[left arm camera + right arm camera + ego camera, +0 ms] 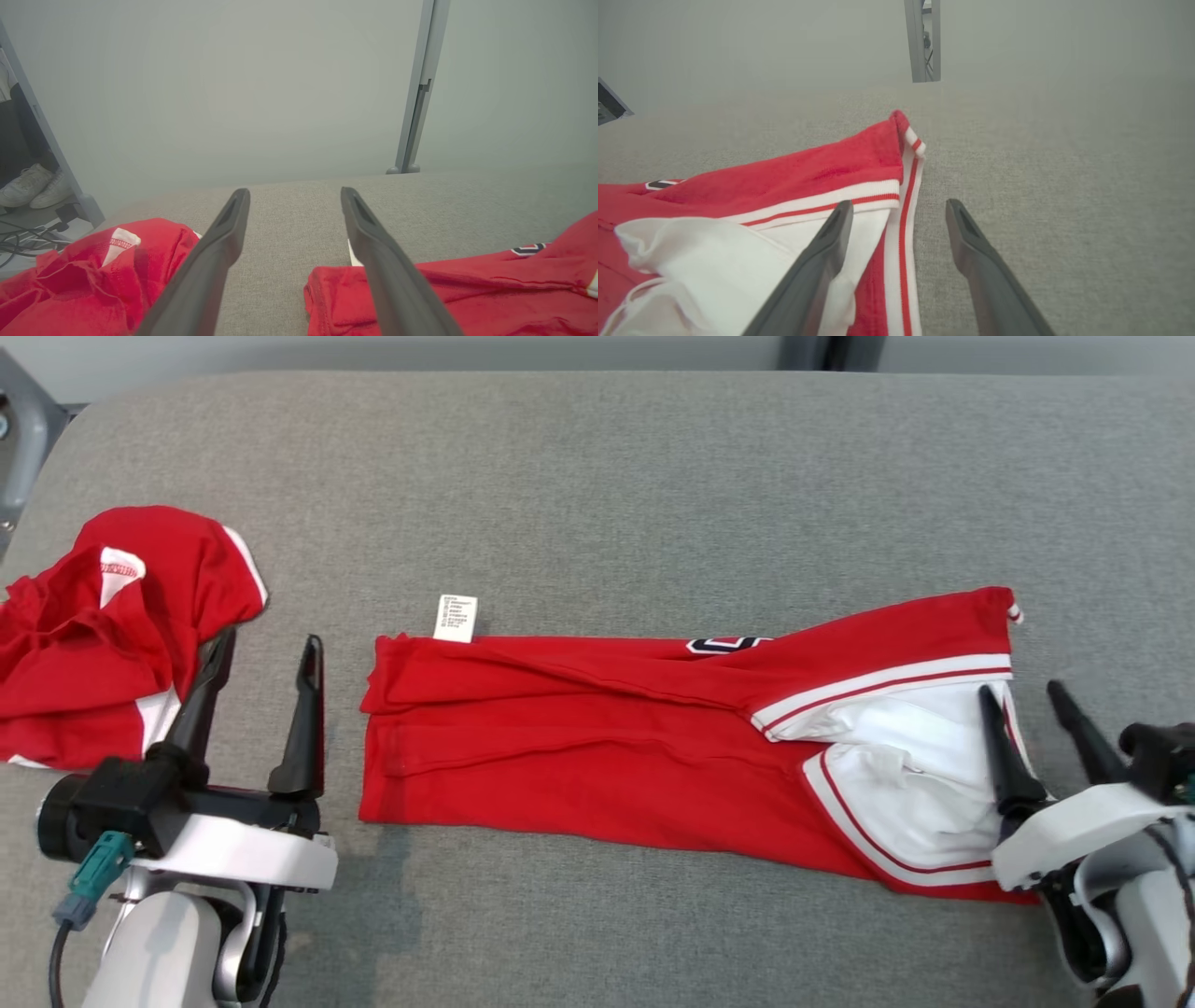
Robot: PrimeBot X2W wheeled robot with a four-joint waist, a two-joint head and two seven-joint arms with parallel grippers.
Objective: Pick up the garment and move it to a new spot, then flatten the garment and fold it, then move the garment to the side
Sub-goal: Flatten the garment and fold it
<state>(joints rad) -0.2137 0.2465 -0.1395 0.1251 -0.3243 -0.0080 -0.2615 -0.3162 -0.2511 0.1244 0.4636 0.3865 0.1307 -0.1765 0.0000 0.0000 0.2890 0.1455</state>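
Note:
A red garment [597, 747] with white, red-striped trim lies folded into a long strip across the grey padded surface [597, 476]; a white care label [456, 618] sticks out at its far left corner. My left gripper [269, 649] stands open just left of the strip's left end [327, 298], nothing between its fingers. My right gripper [1022, 689] is open at the strip's right end; its left finger [822, 261] lies over the white trim [859, 196] and its right finger [980, 261] over bare surface.
A second red garment [103, 625] lies crumpled at the left edge, beside my left gripper. It appears in the left wrist view as a red heap [88, 275]. Beyond the surface stand a grey wall and metal posts [416, 93]; shoes [32, 184] and cables lie on the floor.

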